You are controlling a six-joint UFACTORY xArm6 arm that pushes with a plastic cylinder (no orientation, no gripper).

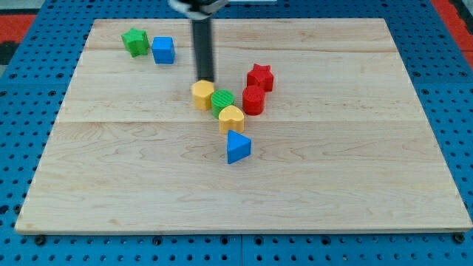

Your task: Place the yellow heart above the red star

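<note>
My tip (205, 79) moves bare just behind the yellow hexagonal block (202, 94); the yellow wooden heart (231, 117) lies below-right, the red wooden star (260, 77) right

The surface (355, 192) is showing pale wood, its grain running in long streaks across joined planks, with a smooth, matt finish. Around it a blue perforated sheet (22, 148) is lying, looking like painted metal or plastic; which one cannot be told. The rod ending in my tip (205, 79) is appearing dark and matt. The blocks are all looking like smooth painted pieces with a soft sheen: the yellow heart (231, 117), red star (260, 76), red cylinder (253, 100), green cylinder (222, 101), yellow block (202, 94), blue triangle (238, 147), blue cube (163, 49) and green star (135, 41).
</note>
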